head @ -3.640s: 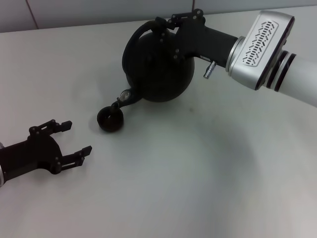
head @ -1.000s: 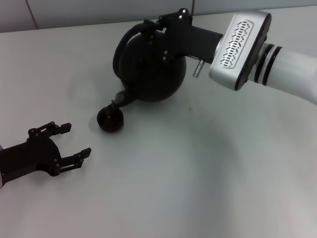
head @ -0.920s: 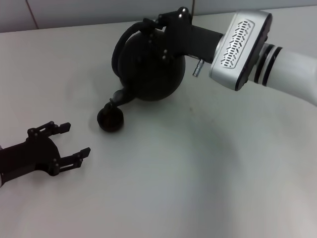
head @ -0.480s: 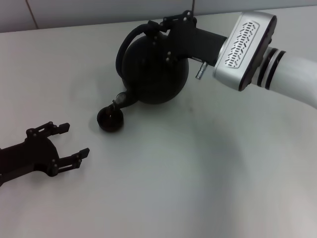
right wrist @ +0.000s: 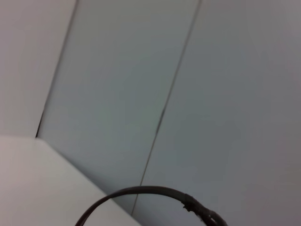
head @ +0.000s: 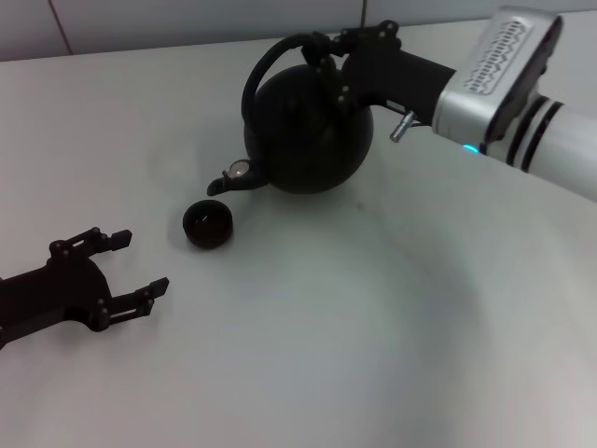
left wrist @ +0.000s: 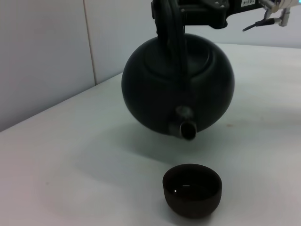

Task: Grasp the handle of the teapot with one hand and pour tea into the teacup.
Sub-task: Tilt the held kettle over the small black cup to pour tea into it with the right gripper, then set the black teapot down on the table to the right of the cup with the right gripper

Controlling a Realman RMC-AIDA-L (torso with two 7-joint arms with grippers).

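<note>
The round black teapot (head: 303, 131) hangs just above the white table, close to upright. My right gripper (head: 326, 51) is shut on the top of its arched handle (head: 266, 65). The short spout (head: 233, 175) with a silver-ringed cap points at the small black teacup (head: 208, 224) and stands a little behind and above it, not touching. In the left wrist view the spout (left wrist: 188, 129) hovers over the far side of the teacup (left wrist: 192, 188), where dark liquid glints. A piece of the handle (right wrist: 141, 190) arcs through the right wrist view. My left gripper (head: 117, 271) rests open at the near left.
The white table (head: 373, 327) stretches bare in front and to the right. A grey tiled wall (head: 187, 19) runs along the table's back edge, close behind the teapot. My right arm (head: 522, 84) reaches in from the far right.
The teapot has tipped back from its tilt toward upright and shifted right and up, drawing the spout away from over the teacup. The left gripper has stayed put.
</note>
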